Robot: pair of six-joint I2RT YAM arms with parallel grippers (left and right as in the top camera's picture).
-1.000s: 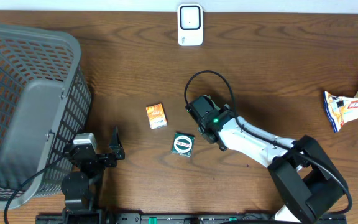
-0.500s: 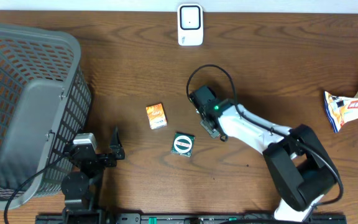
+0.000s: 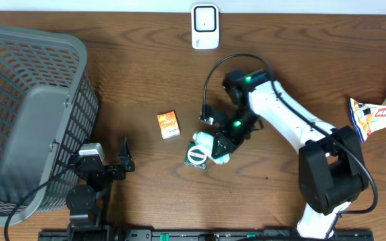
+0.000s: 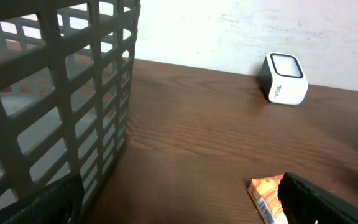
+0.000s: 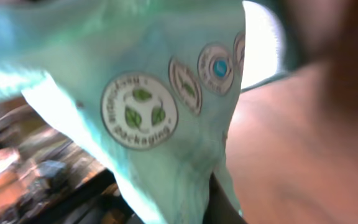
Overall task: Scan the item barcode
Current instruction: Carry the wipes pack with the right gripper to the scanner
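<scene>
Now R end effector (image 3: 214,146) pinches mint pouch (image 3: 197,155) w/ round badges; L end effector (image 3: 120,164) spread.

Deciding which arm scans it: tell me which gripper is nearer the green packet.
Right. The right gripper is at the green packet, jaws closed on the mint pouch. The left gripper sits open, apart from it, beside the basket.

Basket (image 3: 79,100): grey plastic with lattice walls, on the left side of the table; its wall fills the left of the left wrist view (image 4: 73,93).
Orange packet (image 3: 168,124): small, lying flat mid-table, well apart from the basket; partly seen low in the left wrist view (image 4: 267,196).
Snack bag (image 3: 380,112): crinkled, yellow and white with red lettering, at the far right edge.
Table (image 3: 139,73): dark brown wood grain.
</scene>
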